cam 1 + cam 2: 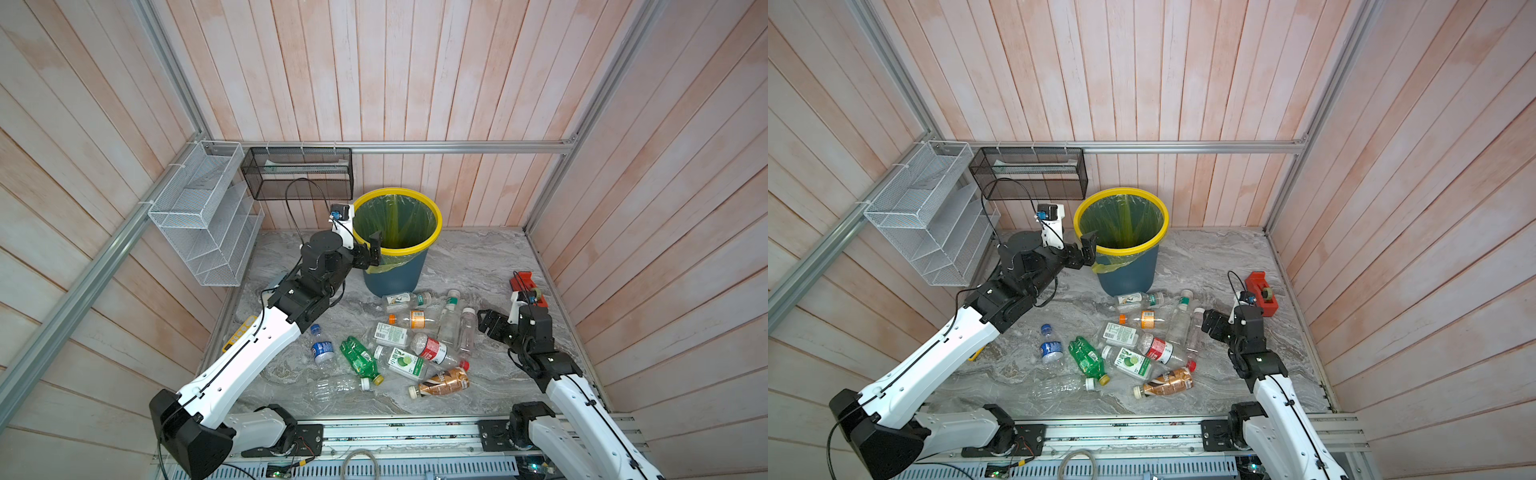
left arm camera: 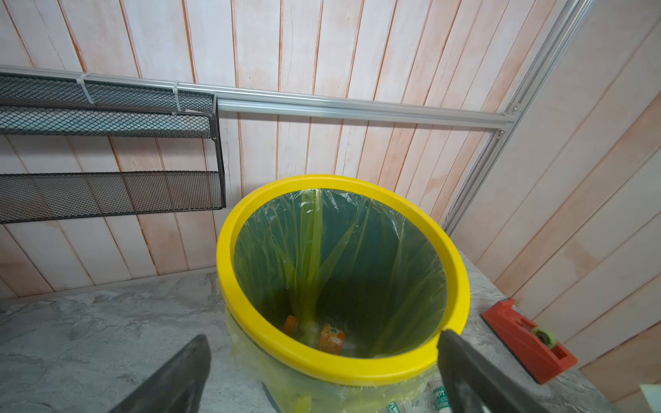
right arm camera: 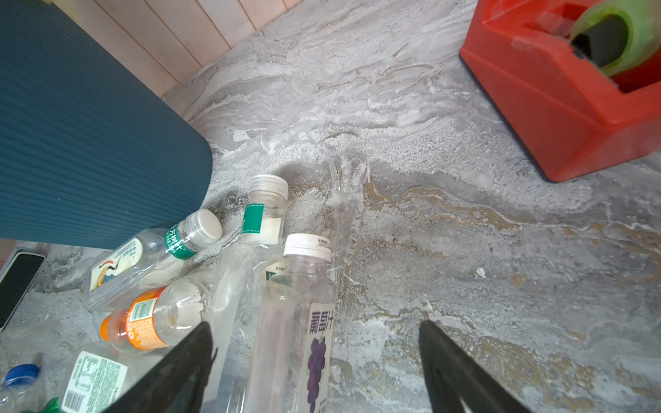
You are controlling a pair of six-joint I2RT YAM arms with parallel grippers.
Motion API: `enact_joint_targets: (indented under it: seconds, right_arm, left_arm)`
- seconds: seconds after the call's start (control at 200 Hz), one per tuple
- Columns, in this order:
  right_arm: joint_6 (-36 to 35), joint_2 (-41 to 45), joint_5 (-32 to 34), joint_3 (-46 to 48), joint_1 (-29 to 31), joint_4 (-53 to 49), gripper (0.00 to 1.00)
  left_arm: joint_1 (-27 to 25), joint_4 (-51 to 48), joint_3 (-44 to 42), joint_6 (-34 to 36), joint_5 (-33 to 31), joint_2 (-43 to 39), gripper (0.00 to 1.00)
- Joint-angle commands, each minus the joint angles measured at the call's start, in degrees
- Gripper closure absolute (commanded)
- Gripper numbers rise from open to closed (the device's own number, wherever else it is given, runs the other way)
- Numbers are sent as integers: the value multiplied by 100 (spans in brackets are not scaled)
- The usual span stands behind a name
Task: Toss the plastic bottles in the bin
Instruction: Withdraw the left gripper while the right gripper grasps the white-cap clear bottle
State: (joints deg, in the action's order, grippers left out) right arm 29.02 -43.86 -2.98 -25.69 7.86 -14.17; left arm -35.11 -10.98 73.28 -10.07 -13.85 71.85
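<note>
Bin (image 1: 392, 274) mouth stood open and clear from above; an orange-labelled bottle (image 2: 331, 338) lay at its bottom. Black wire mesh basket (image 1: 297, 174) hung on the back wall just left of the rim; white wire mesh rack (image 1: 203, 216) crowded the left wall. Bare marble tabletop (image 1: 469, 262) ran from the bin's right side to the red tape dispenser (image 1: 1262, 297). Plastic bottles (image 1: 434, 349) cluttered the centre; left arm (image 1: 249, 353) spanned the left side.

Overhead pair, close wrist views; common bin (image 1: 399, 274)
</note>
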Motion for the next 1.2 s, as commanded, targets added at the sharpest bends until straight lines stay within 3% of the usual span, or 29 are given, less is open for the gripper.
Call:
enact_joint_targets:
  seconds: [0.0,0.315,0.655,0.96,1.195]
  right_arm:
    - [86,-126,-68,18,161,-63,11]
    - [149,-788,410,22,981,34,11]
    - [44,-1560,780,-132,1275,48,20]
    - [-19,-1714,964,-85,1289,37,44]
    - [-2,-1807,827,-4,1286,227,57]
  left_arm:
    - [-94,-17,-202,112,-259,-241,0]
    - [-543,-81,-765,153,-848,-374,0]
    - [-558,-106,-1288,0,-1176,-762,0]
    - [-553,-217,-1652,-139,-1427,-1074,0]
    - [-550,-332,-1995,-234,-1731,-1352,0]
